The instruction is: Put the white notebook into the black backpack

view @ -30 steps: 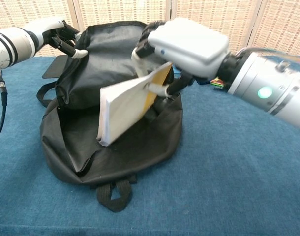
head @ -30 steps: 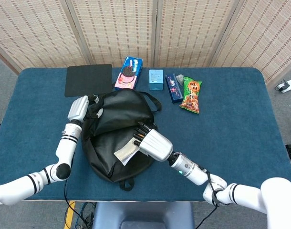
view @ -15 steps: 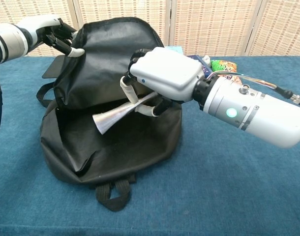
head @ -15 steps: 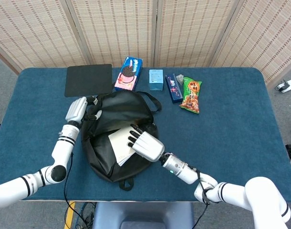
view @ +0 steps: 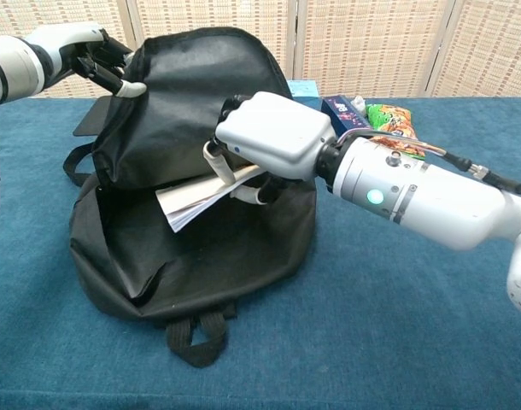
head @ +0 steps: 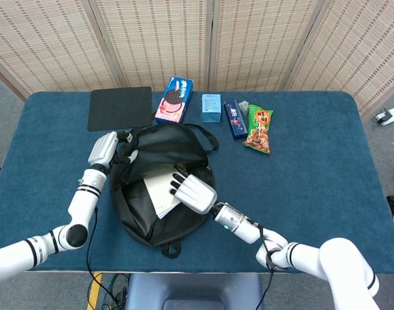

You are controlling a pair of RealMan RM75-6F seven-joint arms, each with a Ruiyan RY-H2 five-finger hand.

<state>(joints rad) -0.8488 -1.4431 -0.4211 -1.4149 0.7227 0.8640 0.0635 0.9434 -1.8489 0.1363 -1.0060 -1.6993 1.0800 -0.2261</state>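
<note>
Right hand [view: 265, 137] grasps white notebook [view: 201, 196] near spine; light, floppy pages sag; left hand [view: 90, 55] clenches black backpack [view: 201, 248] flap.

Along the far edge of the blue table [head: 326, 161]: black pad [head: 120, 108] at the left end, then pink cookie box [head: 174, 99], small light-blue box [head: 211, 108], dark blue packet [head: 233, 119], and green snack bag [head: 258, 129]. Behind the table, woven folding screen [head: 184, 39].
</note>
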